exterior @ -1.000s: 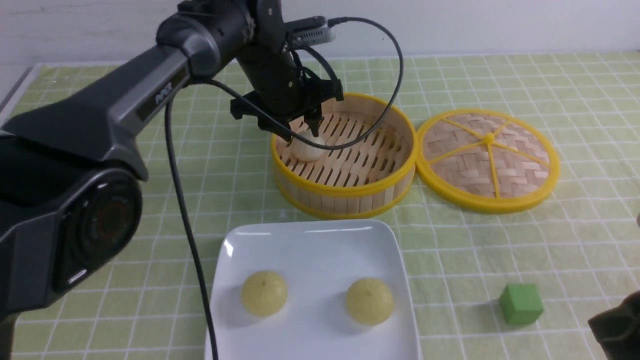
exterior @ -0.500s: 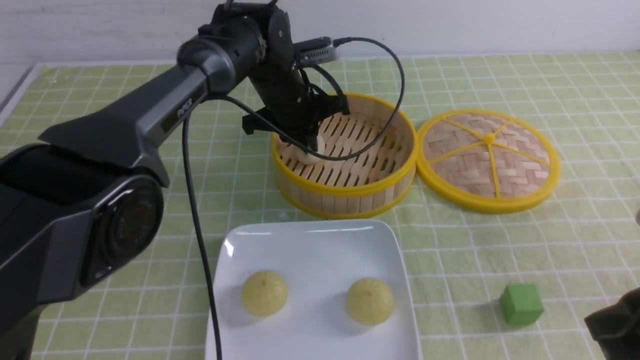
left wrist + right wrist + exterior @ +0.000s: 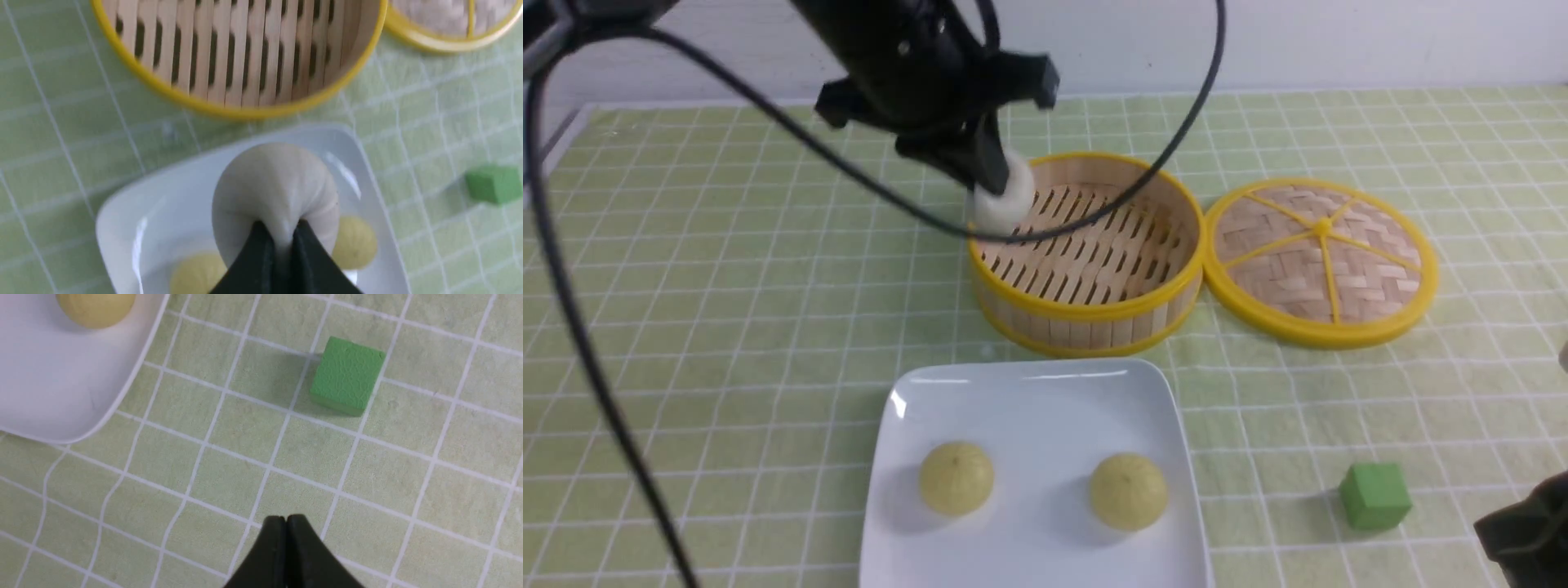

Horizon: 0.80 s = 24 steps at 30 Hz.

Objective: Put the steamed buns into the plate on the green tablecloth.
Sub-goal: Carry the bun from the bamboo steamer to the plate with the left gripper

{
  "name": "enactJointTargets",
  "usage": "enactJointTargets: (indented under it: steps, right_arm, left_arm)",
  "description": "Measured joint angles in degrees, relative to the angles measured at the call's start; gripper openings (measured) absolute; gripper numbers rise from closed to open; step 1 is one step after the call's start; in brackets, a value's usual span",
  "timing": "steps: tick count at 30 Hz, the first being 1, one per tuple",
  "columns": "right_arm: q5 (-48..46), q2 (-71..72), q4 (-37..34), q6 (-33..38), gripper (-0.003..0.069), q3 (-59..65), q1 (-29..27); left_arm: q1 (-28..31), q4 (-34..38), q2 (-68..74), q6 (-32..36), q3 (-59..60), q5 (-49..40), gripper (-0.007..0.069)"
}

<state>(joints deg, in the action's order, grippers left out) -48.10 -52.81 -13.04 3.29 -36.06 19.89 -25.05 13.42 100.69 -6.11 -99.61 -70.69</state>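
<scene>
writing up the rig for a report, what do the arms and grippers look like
The left arm is black, with thin black cables looping off it. The left gripper has a boxy black body with a crossbar; its jaws taper to narrow wedge tips. The right gripper has the same matte black wedge jaws. No markings are legible.

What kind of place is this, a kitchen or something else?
Probably a lab bench staged as a dining table, not a kitchen: grid-lined light-green tablecloth, round yellow-rimmed bamboo steamer basket, bare white wall behind.

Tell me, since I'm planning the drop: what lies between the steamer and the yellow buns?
Front view: a strip of green tablecloth, then bare white plate.
</scene>
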Motion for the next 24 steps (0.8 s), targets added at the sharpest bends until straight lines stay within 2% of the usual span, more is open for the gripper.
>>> enactJointTargets:
  steps: [2,4,8,10,11,14,15,19,21,24]
  right_arm:
    - [0.1,0.0,-0.1,-0.4,0.0010,0.0,0.0]
    - [0.1,0.0,-0.3,-0.7,0.0013,0.0,0.0]
    - [-0.1,0.4,-0.4,-0.8,0.0014,-0.1,0.0]
    - [-0.9,1.4,-0.4,-0.9,0.0015,-0.7,0.0]
    - [-1.1,1.6,-0.4,-0.9,0.0015,-0.9,0.0]
    - [-5.2,7.3,-0.4,-0.9,0.0018,-3.3,0.0]
    - [-5.5,7.7,-0.4,-0.9,0.0018,-3.3,0.0]
    - [-12.7,20.7,-0.3,-1.2,0.0022,-3.7,0.0]
    - [-15.5,29.1,0.0,-1.3,0.0024,-3.7,0.0]
    - [-14.8,37.5,0.4,-1.5,0.0027,-3.2,0.0]
  left_arm:
    - [-2.4,0.0,-3.3,0.0,11.6,0.9,0.0030]
    - [-5.0,-0.3,-3.8,0.0,19.2,6.8,0.0034]
    - [-8.6,-2.5,-2.7,-2.1,26.2,19.9,0.0064]
    - [-9.5,-4.5,-1.6,-4.7,27.3,24.3,0.0106]
    - [-9.6,-4.5,-1.5,-5.0,27.4,24.3,0.0112]
    - [-9.7,-7.1,0.8,-9.0,27.6,27.4,0.0246]
    - [-9.7,-7.1,1.1,-9.3,27.6,27.4,0.0253]
    - [-9.7,-7.7,3.0,-10.3,27.6,27.4,0.0388]
    - [-9.7,-7.7,3.1,-10.4,27.6,27.4,0.0417]
    - [-9.7,-7.7,3.1,-10.4,27.6,27.5,0.0427]
